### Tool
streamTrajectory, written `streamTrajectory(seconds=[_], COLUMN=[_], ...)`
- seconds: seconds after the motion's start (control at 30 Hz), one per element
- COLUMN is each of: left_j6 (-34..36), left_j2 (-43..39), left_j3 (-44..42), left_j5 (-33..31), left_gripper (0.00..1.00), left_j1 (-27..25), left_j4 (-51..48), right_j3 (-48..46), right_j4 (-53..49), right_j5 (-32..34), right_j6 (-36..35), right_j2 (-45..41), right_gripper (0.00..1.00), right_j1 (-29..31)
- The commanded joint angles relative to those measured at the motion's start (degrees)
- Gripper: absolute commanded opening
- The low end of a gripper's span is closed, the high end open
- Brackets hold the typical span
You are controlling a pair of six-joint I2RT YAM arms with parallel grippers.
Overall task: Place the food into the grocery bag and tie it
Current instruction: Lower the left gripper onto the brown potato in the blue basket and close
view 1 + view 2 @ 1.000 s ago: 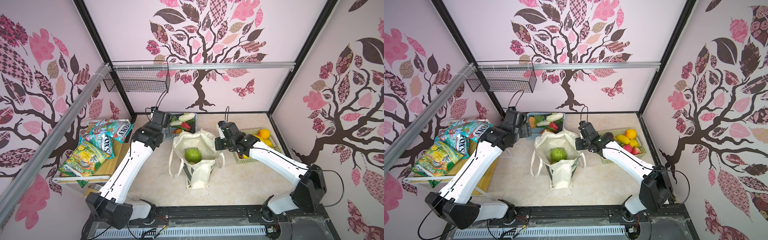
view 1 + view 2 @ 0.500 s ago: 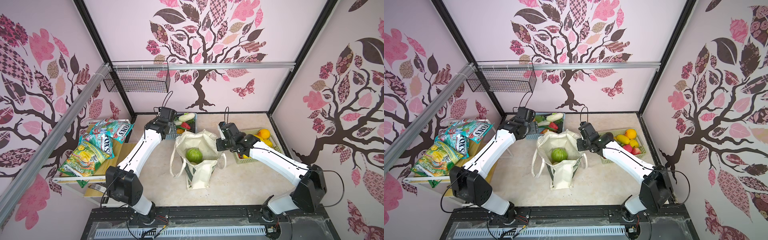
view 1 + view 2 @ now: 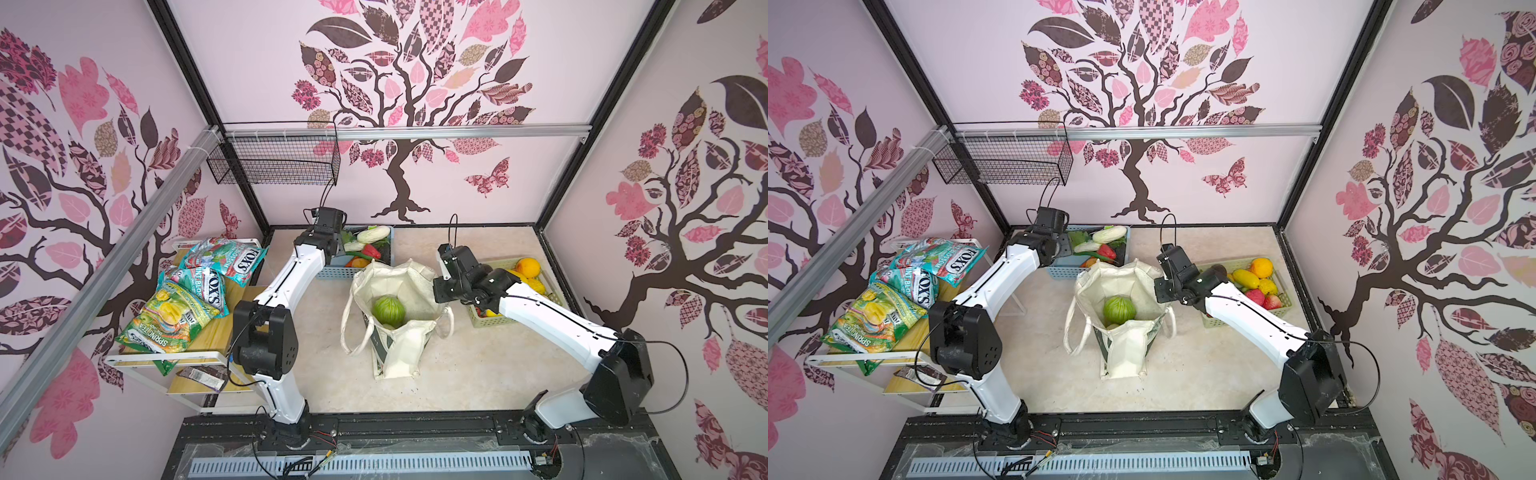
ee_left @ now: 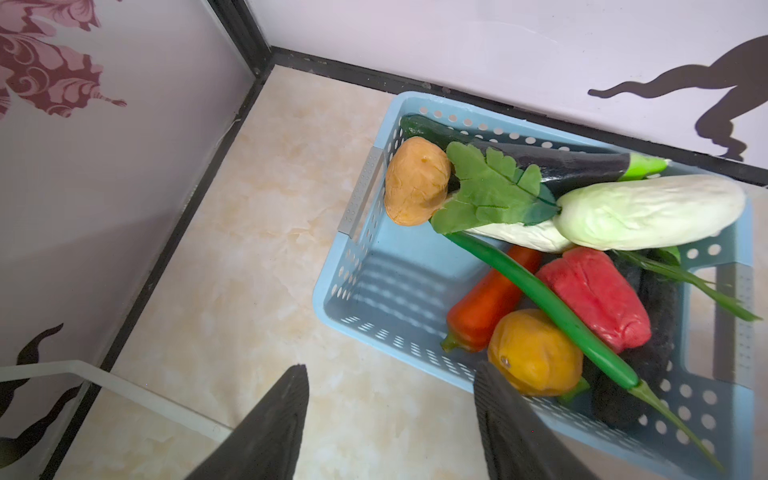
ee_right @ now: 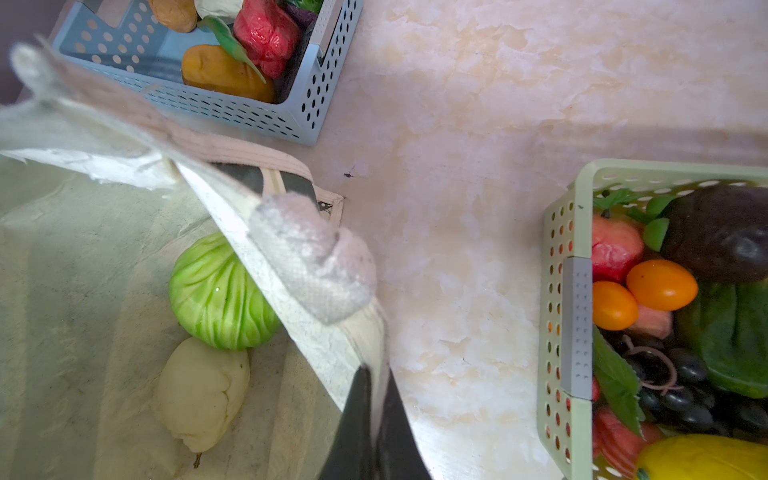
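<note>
- A cream marbled tabletop (image 3: 478,374), boxed in by pink walls printed with trees, carries everything. The cream canvas grocery bag (image 3: 401,353) sits mid-table between a pale blue perforated plastic basket (image 4: 357,257) at the back and a pale green perforated plastic basket (image 5: 557,232) on the right.
- The bag's length runs from its base, on the side of the arm mounts, to its mouth, which gapes upward just beside the blue basket. Inside lie a round glossy green toy cabbage (image 5: 220,291) and a pale cream lumpy toy fruit (image 5: 199,390), touching each other.
- The right gripper (image 5: 376,382) is pinched tight on the bag's rim cloth and holds that side of the mouth up (so it is spoken for).
- The left gripper (image 4: 390,374) hangs over the blue basket's near wall, jaws apart with nothing between them. It is plainly the arm nearer this food.
- Closest to it is a squat yellow-orange toy pepper (image 4: 534,353), just inside that wall and beside one finger (image 4: 511,415). By my reading the reach is mainly a drop down into the basket.
- A long orange-red toy vegetable (image 4: 486,311) lies next to the pepper. Its long axis slants from the near wall toward the basket's middle, and its green stub points at the wall.
- A slim green toy chilli (image 4: 552,307) lies over both on a crossing slant, stalk toward the near wall. It may drag along if the pepper is lifted.
</note>
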Motion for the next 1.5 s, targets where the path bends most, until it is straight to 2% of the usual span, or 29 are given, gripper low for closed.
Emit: streamTrajectory(seconds=[0.0, 0.23, 0.67, 1.17, 1.47], left_j6=[0.8, 2.3, 3.3, 3.0, 2.3], left_j2=[3.0, 9.8, 18.4, 25.2, 29.1], left_j3=[3.9, 6.1, 9.7, 14.0, 17.3], left_j5=[0.1, -1.4, 2.3, 4.8, 5.9], left_gripper=[0.65, 0.64, 0.62, 0.66, 0.74], left_j1=[0.6, 1.6, 5.0, 6.5, 6.6], left_j4=[3.3, 7.0, 12.8, 15.9, 15.2], right_j3=[0.3, 0.5, 1.2, 1.8, 2.9], right_j4=[-2.9, -3.0, -2.5, -2.1, -2.8], right_j5=[0.7, 1.2, 1.5, 2.0, 2.4], right_j6=[-0.8, -1.3, -1.9, -2.4, -2.4], right_j2=[-1.7, -1.0, 1.5, 3.5, 4.5], right_gripper=[0.0, 0.0, 0.0, 0.0, 0.0], right_j1=[0.0, 0.1, 0.1, 0.1, 0.1])
